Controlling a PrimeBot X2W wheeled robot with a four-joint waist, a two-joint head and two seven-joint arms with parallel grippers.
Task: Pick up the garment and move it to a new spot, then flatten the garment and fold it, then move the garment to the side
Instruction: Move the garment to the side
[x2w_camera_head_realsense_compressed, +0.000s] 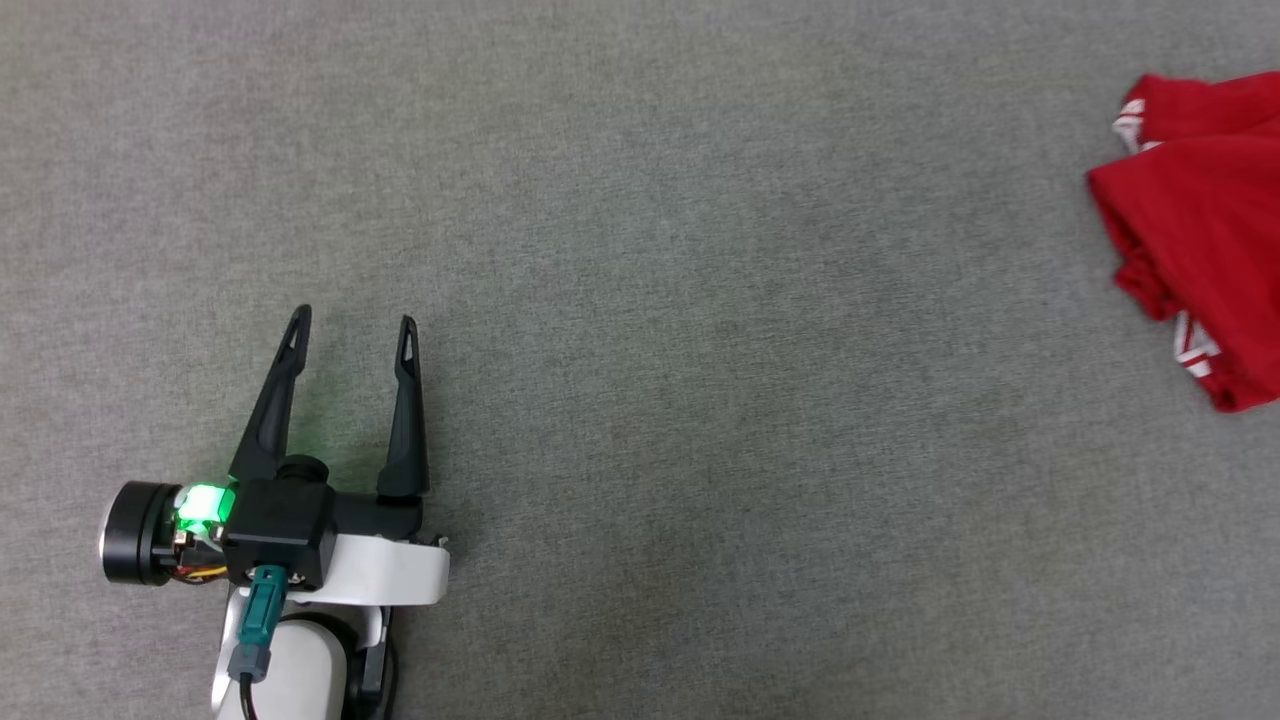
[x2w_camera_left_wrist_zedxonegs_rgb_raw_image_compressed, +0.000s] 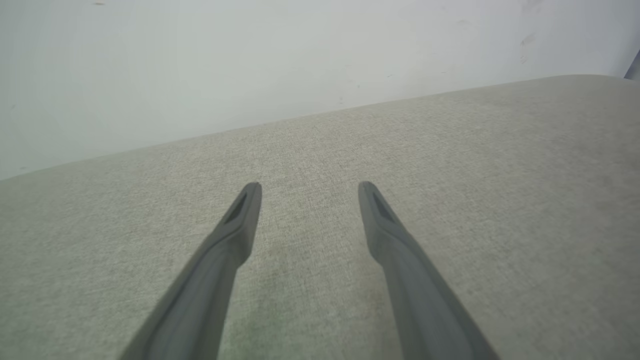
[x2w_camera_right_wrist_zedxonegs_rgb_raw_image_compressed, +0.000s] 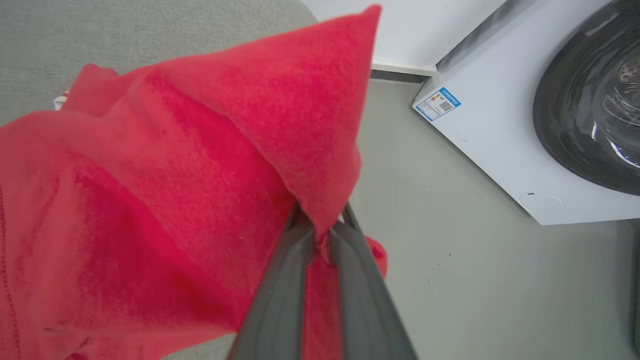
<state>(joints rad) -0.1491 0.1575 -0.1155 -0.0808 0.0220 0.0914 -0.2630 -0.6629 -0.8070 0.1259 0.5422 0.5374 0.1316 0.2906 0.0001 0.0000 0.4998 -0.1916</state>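
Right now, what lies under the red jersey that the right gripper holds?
Under the red jersey, pinched in the right gripper, grey fabric surface shows at its edges; whatever lies beneath its folds is covered.

Worktop (x2w_camera_head_realsense_compressed: 640, 250) showing rough woven fabric; garment (x2w_camera_right_wrist_zedxonegs_rgb_raw_image_compressed: 175, 165) showing soft matt knit cloth; fingers (x2w_camera_left_wrist_zedxonegs_rgb_raw_image_compressed: 400, 260) looking matt dk plastic; washer (x2w_camera_right_wrist_zedxonegs_rgb_raw_image_compressed: 480, 145) looking smooth w/ glossy glass door.
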